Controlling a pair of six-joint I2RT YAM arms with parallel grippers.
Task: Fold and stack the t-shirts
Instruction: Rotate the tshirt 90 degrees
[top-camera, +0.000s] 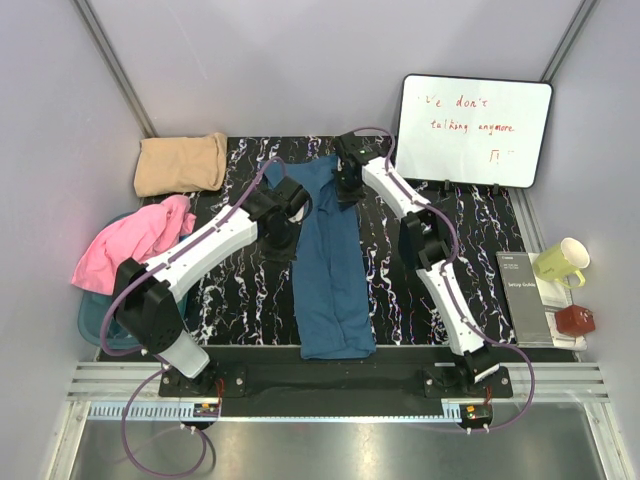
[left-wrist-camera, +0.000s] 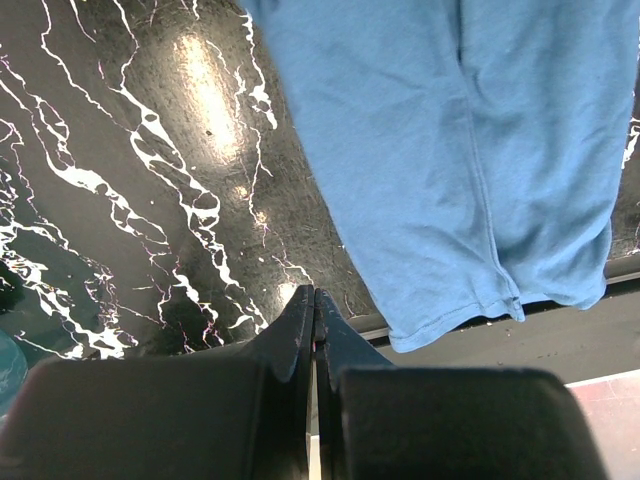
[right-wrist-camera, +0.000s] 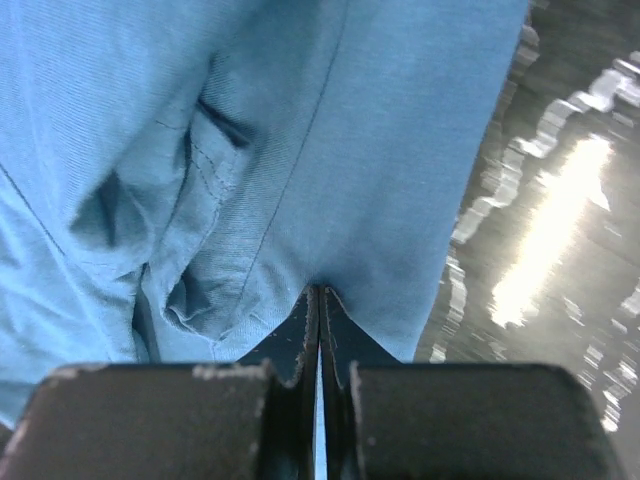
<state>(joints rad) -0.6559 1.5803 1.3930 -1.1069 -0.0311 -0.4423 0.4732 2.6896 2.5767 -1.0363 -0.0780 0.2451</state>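
Your whiteboard (top-camera: 475, 130) read "don't talking anymore" in red, and one booklet (top-camera: 525, 295) read "Setup Guide". You had three t-shirts: the teal-blue shirt (top-camera: 330, 280) lay lengthwise mid-worktop (top-camera: 240, 290), the tan shirt (top-camera: 180, 163) far left, the pink shirt (top-camera: 135, 240) heaped left. Your left end effector (left-wrist-camera: 315, 300) was closed and empty; your right end effector (right-wrist-camera: 318, 295) pinched the teal-blue shirt's far end.

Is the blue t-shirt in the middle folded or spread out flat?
Partly folded: the blue t-shirt lies as a long narrow strip down the table, not a compact bundle.
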